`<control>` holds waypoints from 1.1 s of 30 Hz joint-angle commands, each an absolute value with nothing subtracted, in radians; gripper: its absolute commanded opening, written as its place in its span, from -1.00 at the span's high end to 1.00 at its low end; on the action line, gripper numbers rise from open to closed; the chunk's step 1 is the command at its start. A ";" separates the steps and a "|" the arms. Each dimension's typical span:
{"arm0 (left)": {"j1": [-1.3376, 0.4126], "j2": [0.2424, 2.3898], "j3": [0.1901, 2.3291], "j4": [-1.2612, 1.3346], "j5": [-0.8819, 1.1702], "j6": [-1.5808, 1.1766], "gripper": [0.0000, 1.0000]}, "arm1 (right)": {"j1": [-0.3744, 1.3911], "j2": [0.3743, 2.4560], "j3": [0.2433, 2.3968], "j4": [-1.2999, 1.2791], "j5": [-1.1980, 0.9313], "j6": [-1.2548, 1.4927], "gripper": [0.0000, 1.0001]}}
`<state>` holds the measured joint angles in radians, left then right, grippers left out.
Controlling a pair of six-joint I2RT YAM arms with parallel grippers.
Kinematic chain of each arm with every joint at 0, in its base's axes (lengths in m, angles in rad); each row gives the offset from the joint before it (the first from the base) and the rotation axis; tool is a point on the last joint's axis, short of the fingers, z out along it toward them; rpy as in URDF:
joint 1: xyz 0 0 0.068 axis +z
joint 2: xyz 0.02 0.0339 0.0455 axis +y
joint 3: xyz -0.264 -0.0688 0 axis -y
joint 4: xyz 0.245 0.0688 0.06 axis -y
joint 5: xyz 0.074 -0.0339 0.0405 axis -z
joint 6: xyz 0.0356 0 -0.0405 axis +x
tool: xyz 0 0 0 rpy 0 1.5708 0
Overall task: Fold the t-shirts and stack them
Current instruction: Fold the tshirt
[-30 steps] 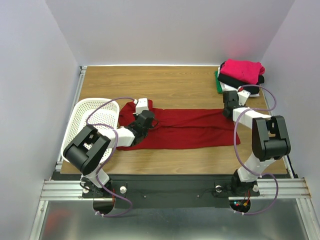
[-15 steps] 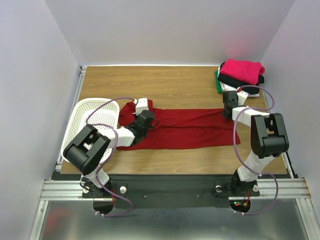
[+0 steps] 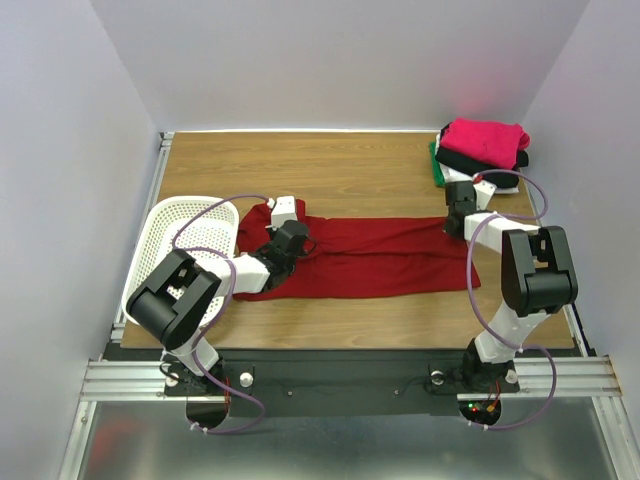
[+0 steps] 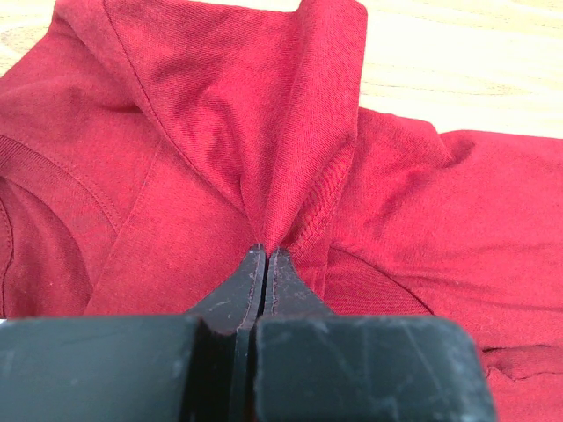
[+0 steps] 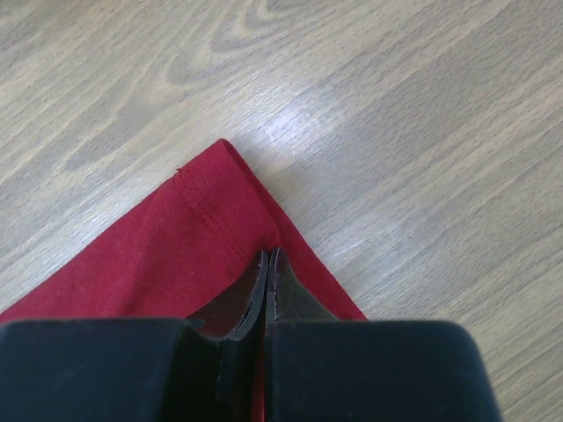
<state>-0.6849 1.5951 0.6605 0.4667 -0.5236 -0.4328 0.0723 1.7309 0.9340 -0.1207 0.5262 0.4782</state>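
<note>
Right jaws newly tight on crosswise t-shirt point(image 3: 380, 255)

I log the dark red t-shirt point(image 3: 370, 258) as plain. At 1 o'clock: bright pink shirt point(image 3: 487, 135), black shirt point(image 3: 472, 159), green shirt point(image 3: 436, 166). At 9 o'clock: white perforated basket point(image 3: 160, 232). Table point(image 3: 330, 170): light brown wood grain.

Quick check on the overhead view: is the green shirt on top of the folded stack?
No, the bright pink shirt lies on top, and the green shirt shows only as an edge at the bottom.
</note>
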 commanded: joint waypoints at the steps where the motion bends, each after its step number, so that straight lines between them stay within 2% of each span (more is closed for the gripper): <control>1: -0.680 1.551 0.646 0.488 -0.535 -0.436 1.00 | 0.067 1.723 0.986 -0.135 0.549 0.456 0.99; 24: -0.689 1.548 0.652 0.492 -0.494 -0.451 1.00 | 0.058 1.801 1.143 -0.215 0.634 0.405 0.99; 27: -0.689 1.558 0.658 0.492 -0.483 -0.453 1.00 | 0.060 1.801 1.146 -0.233 0.612 0.413 0.82; 28: -0.690 1.560 0.660 0.494 -0.482 -0.453 1.00 | 0.060 1.795 1.137 -0.236 0.608 0.414 0.61; 32: -0.695 1.560 0.658 0.492 -0.477 -0.453 1.00 | 0.058 1.723 1.051 -0.253 0.624 0.443 0.01; 33: -0.696 1.559 0.658 0.494 -0.476 -0.453 1.00 | 0.060 1.706 1.036 -0.255 0.623 0.445 -0.05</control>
<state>-0.6884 1.5864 0.6605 0.4679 -0.4717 -0.4507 0.0704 1.7866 1.0882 -0.2310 0.5835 0.4232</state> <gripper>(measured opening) 0.040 0.471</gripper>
